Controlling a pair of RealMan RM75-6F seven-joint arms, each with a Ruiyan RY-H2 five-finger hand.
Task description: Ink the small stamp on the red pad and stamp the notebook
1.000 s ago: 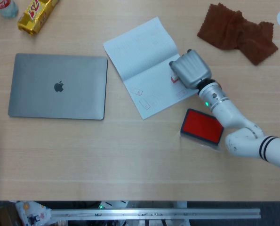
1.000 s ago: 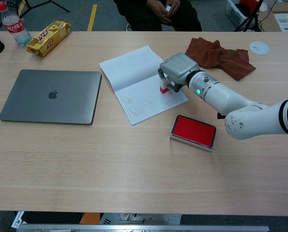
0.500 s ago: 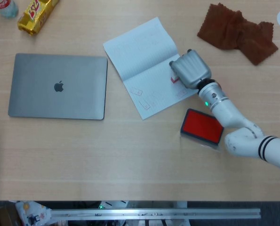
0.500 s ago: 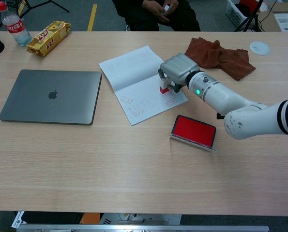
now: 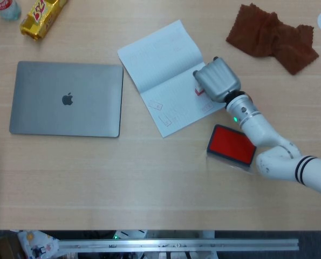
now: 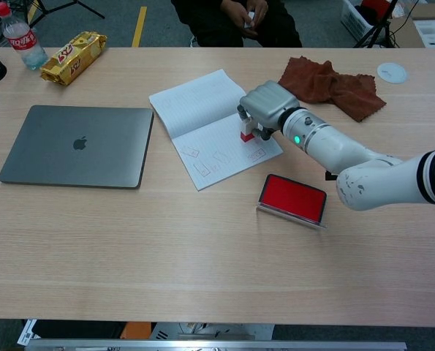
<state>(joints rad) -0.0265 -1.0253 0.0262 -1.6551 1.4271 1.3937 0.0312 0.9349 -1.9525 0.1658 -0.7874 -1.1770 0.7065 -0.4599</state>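
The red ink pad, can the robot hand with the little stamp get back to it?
Probably yes. The red ink pad lies open beside the right robot hand, just off the white notebook, with nothing between them.

Red ink pad (image 5: pixel 231 144), red-and-white stamp (image 6: pixel 247 134), grey laptop (image 5: pixel 66 99), brown cloth (image 5: pixel 272 36), yellow packet (image 6: pixel 74 57)

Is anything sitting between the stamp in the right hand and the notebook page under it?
Nothing visible does. The right hand holds the small stamp directly over the open notebook, on bare page beside earlier stamp marks.
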